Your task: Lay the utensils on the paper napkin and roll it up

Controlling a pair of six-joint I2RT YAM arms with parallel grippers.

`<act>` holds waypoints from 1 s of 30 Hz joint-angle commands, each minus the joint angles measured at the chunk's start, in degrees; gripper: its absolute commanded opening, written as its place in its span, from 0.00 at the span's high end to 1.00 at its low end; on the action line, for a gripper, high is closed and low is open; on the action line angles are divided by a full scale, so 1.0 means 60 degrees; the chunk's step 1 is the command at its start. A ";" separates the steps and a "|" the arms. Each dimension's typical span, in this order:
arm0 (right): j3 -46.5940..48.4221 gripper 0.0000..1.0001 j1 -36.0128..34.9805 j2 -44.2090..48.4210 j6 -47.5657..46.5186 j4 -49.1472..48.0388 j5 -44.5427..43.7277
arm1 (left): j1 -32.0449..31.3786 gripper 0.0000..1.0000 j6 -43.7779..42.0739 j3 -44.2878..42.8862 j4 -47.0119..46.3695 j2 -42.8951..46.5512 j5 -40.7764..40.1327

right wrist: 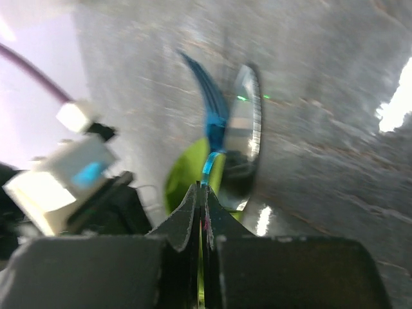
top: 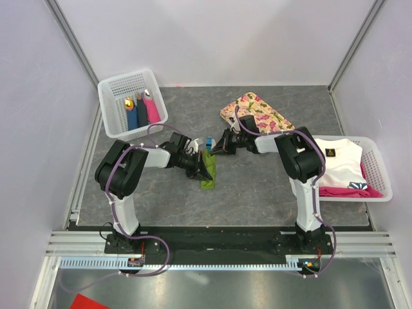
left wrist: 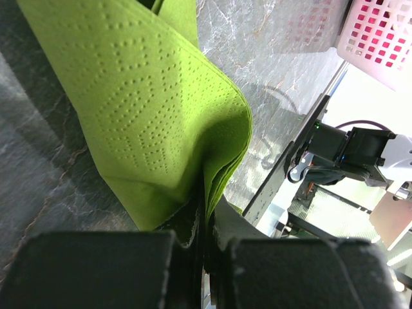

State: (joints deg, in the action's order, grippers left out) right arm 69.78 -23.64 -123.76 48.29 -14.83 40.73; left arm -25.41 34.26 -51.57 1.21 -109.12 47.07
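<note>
Upper left of the overhead view: a white basket (top: 111, 90) with dark blue and pink bundles. Just below it, left arm folded low, elbow raised, forearm reaching toward centre frame, left gripper (top: 203, 168) pinched tight on a crumpled green napkin (top: 208, 180) over the grey table (top: 270, 187). Far clearer from the left wrist camera: jaws closed flat on a folded edge of the napkin (left wrist: 148, 129), sheet bulging up from the black fingers (left wrist: 116, 270) in a loop, dotted embossing plain to see. At centre of the overhead view, just above the napkin, the fork (top: 210, 140) only a blue speck. From the right wrist camera, though blurred: blue fork (right wrist: 212, 109) with a silvery spoon (right wrist: 250, 129) just beside it, right gripper (right wrist: 203, 193) clamped shut on the fork's handle; impossible to tell whether the spoon is gripped too. Right arm bent back on itself, forearm stretched left across a flowered tray (top: 270, 116). Far right: a second basket (top: 385, 187) holding white and pink cloths.
</note>
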 commanded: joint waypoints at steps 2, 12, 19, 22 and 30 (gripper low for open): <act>0.0147 1.00 -0.0220 -0.0290 -0.0973 0.1019 -0.0650 | 0.0104 0.98 -0.0598 0.0070 0.0223 -0.0095 -0.1048; 0.0324 1.00 -0.0323 -0.0510 -0.1647 0.2120 -0.1602 | 0.0089 0.98 -0.0642 -0.0223 0.0296 0.0213 -0.1077; 0.0250 1.00 -0.0352 -0.0569 -0.1750 0.2193 -0.1779 | -0.0013 0.98 -0.0642 -0.0399 0.0281 0.0652 -0.1136; 0.0265 1.00 -0.0367 -0.0583 -0.1779 0.2223 -0.1881 | -0.0130 0.98 -0.0656 -0.0457 0.0281 0.0828 -0.1150; 0.0309 1.00 -0.0455 -0.0554 -0.1999 0.2457 -0.2276 | -0.0408 0.98 -0.0803 -0.0531 0.0164 0.1077 -0.1209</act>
State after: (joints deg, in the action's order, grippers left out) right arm 72.55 -25.80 -124.46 41.08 -7.35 36.51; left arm -27.16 32.47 -52.80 4.14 -105.25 41.65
